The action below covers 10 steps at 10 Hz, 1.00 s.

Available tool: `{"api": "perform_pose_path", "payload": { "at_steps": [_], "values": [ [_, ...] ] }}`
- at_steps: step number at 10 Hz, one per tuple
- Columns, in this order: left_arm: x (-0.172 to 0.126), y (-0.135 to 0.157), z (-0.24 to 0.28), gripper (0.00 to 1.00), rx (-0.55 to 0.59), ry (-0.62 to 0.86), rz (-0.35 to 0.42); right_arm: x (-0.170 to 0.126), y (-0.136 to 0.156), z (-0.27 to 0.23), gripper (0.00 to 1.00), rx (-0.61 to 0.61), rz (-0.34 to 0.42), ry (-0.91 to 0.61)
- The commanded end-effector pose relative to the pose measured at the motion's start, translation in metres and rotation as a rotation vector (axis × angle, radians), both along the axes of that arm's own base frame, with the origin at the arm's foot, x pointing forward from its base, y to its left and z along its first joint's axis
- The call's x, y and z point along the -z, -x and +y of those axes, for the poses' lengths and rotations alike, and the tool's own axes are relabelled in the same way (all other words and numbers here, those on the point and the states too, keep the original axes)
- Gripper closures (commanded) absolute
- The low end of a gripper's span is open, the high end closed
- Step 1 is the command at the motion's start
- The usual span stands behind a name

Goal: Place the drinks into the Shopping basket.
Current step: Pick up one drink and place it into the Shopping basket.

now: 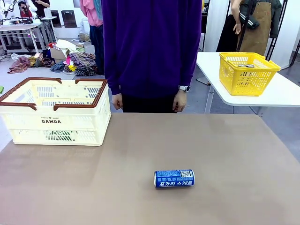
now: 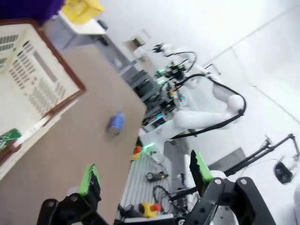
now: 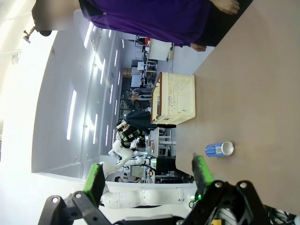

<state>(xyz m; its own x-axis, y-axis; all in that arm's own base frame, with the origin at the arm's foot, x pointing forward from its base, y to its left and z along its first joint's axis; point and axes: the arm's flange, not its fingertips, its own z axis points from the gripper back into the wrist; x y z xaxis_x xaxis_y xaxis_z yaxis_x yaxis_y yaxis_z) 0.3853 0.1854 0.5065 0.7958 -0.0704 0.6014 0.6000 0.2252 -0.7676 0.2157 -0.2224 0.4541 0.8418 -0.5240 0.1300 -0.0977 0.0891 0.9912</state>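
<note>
**Though both grippers stand spread, the blue can lies untouched**

Where the table (image 1: 225,150) runs to its far left corner, the Shopping basket (image 1: 70,123) stands upright, cream slats under a brown rim. Something green shows through its lower slats; whether that is a drink I cannot tell. Behind the far edge, in the middle, a person stands with hands (image 1: 117,101) hanging down, touching nothing. Right of centre and nearer the robot, the blue can (image 1: 174,178) lies on its side, its length across the table. It is well apart from the basket, with bare table all around. Farthest right, a yellow basket (image 1: 248,77) sits on a separate white table and is no part of this job.

The left gripper (image 2: 144,173) hangs above the table with its green-padded fingers spread wide and nothing between them. The right gripper (image 3: 149,176) is likewise spread and empty, with the can ahead of it.

As I judge it, the can is light and rigid. Its smooth painted metal may slip, and it may roll if nudged. It is best taken across the middle of its round body, one finger on each side of the curved wall so that closing stops the roll, not on the silver ends. It lies nearer the right arm, though the basket is on the left.
</note>
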Motion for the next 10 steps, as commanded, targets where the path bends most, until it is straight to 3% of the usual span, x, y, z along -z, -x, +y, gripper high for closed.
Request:
{"api": "perform_pose_path", "payload": {
  "at_steps": [1, 10],
  "values": [
    [-0.0165, 0.0161, -0.0225, 0.0, -0.042, -0.113, -0.008, -0.0049, -0.0008, -0.0009, 0.0, 0.007, -0.01, -0.019],
    [-0.0165, 0.0161, -0.0225, 0.0, -0.042, -0.113, -0.008, -0.0049, -0.0008, -0.0009, 0.0, 0.007, -0.01, -0.019]
  ]
}}
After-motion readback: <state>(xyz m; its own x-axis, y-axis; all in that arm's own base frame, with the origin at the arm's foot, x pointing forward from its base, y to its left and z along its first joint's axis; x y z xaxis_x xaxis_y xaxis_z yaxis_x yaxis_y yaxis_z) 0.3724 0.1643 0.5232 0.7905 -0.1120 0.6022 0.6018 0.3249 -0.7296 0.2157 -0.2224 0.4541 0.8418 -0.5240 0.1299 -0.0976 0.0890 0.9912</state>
